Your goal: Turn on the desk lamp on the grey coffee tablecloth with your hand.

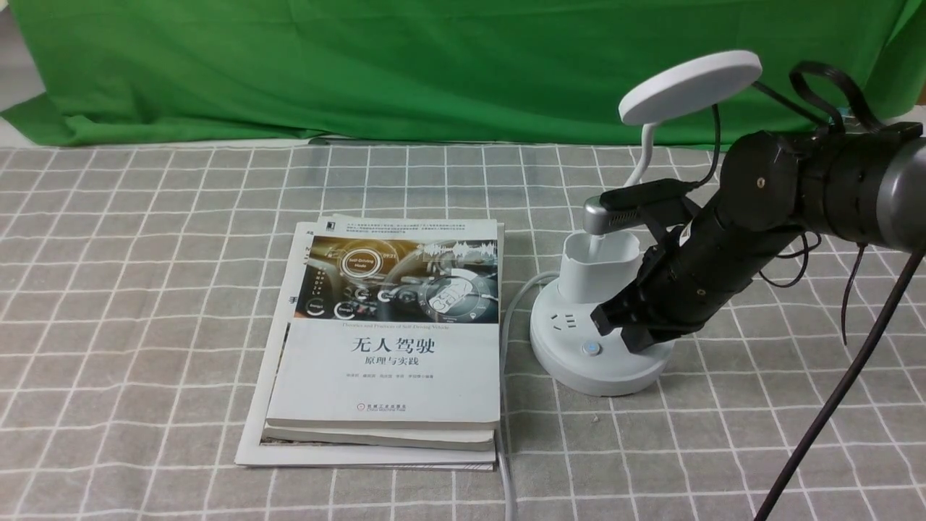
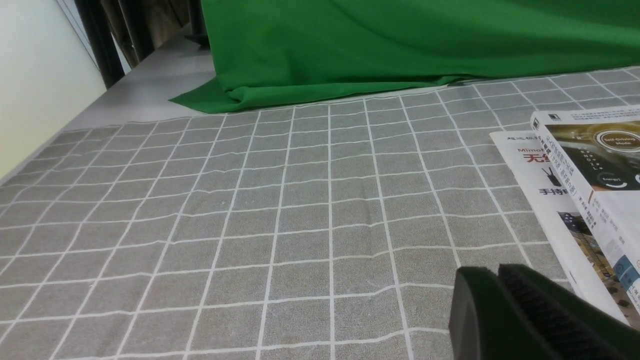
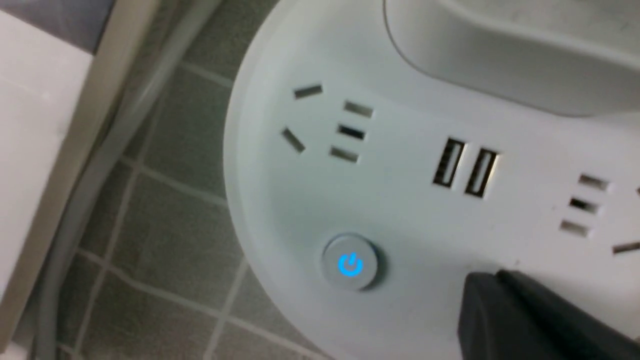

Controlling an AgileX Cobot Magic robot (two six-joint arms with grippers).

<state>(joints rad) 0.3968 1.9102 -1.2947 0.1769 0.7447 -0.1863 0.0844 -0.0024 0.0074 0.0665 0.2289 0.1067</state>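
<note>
A white desk lamp (image 1: 597, 269) stands right of centre on the grey coffee tablecloth (image 1: 145, 289), a checked cloth spread over the counter (image 2: 125, 97). Its flat disc head (image 1: 689, 85) is tilted on a thin curved neck above a cup-shaped holder. No glow shows from this side. The round base (image 1: 571, 365) carries sockets and two USB ports. Near its front edge is a small round button (image 3: 350, 263) with a blue lit power symbol.

The right hand (image 1: 615, 325) reaches in low from the right, angled down over the base. Its fingers are pressed together with nothing between them. The tip sits just beside the button, on the side away from the books. Whether it touches the base cannot be told.

The step in hand looks like the press itself. To do it well, the closed tip should slide a little sideways until it is centred over the blue symbol. It should then push straight down, gently, so the light base does not skid or tip.

A grey cord (image 1: 506, 318) runs from the base toward the near edge. A stack of books (image 1: 391, 340) lies just beside it. The left hand (image 2: 495, 290), also closed and empty, waits well apart near the books. A green cloth (image 1: 362, 65) hangs behind.
</note>
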